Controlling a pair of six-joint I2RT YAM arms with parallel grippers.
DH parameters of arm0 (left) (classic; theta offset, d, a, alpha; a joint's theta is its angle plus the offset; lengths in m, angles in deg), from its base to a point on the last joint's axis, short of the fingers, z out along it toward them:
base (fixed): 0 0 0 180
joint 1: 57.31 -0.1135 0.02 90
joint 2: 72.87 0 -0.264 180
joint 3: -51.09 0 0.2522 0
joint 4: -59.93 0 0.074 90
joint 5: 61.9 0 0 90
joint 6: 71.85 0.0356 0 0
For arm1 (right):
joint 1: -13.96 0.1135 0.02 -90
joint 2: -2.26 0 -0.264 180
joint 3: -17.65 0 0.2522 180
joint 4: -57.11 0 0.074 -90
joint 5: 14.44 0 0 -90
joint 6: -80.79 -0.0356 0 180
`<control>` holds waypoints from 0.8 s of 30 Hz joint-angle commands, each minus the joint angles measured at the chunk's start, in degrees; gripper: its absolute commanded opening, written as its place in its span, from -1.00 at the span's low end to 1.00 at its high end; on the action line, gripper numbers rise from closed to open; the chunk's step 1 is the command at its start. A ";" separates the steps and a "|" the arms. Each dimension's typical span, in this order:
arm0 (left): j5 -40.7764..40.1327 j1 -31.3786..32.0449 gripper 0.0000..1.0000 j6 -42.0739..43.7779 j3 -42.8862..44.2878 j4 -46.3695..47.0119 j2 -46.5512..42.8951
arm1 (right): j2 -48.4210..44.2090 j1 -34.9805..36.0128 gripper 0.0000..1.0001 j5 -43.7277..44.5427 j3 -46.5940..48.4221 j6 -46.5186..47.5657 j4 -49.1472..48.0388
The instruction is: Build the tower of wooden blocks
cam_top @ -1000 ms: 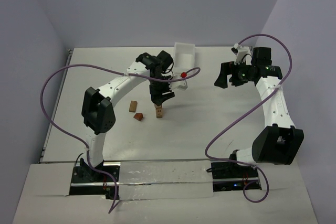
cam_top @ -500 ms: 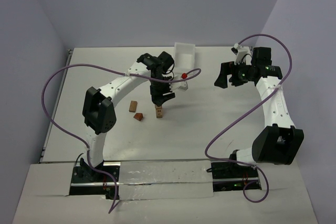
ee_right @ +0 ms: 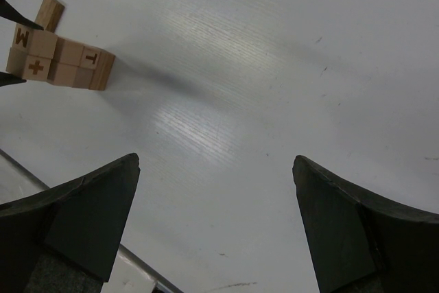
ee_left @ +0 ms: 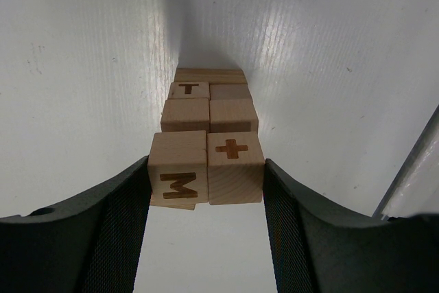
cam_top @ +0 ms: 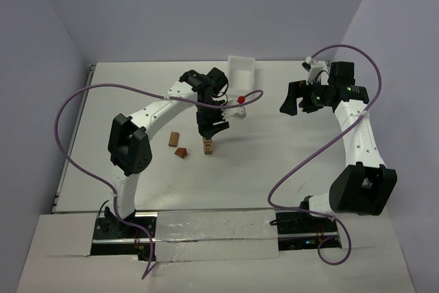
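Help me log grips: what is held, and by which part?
Left gripper clamps the top M block and plus block by their outer sides; right gripper holds nothing.

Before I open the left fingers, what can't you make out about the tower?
Narrow tan wooden block tower: whether its top M and + pair sits flat; left wrist view looks down, the pair hides the seam.
Tower's upper layers, top view: under the left fingers.
Small reddish-brown wooden block: shape too small, top view.

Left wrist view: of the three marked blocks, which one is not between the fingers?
The T block, two layers down the tower. The M block and plus block sit side by side on top, pinched by the left gripper.
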 commanded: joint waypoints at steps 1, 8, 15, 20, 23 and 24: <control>-0.01 0.65 0.24 0.13 1.48 0.72 0.00 | -0.03 0.01 0.99 -1.06 2.50 0.29 0.56; -0.18 0.72 0.31 0.05 1.18 1.32 0.00 | 0.14 0.01 0.99 -1.18 2.65 0.29 0.57; -0.26 0.74 0.33 0.22 0.93 1.34 0.26 | 0.23 0.01 0.99 -1.16 2.67 0.29 0.72; -0.40 0.74 0.34 0.23 0.85 1.47 0.35 | 0.41 0.06 0.99 -1.33 2.94 0.25 0.77; -0.62 0.83 0.36 0.23 0.73 1.60 0.55 | 0.50 0.01 0.99 -1.44 2.94 0.27 0.88; -0.63 0.83 0.36 0.23 0.67 1.62 0.61 | 0.51 0.01 0.99 -1.51 2.95 0.22 0.81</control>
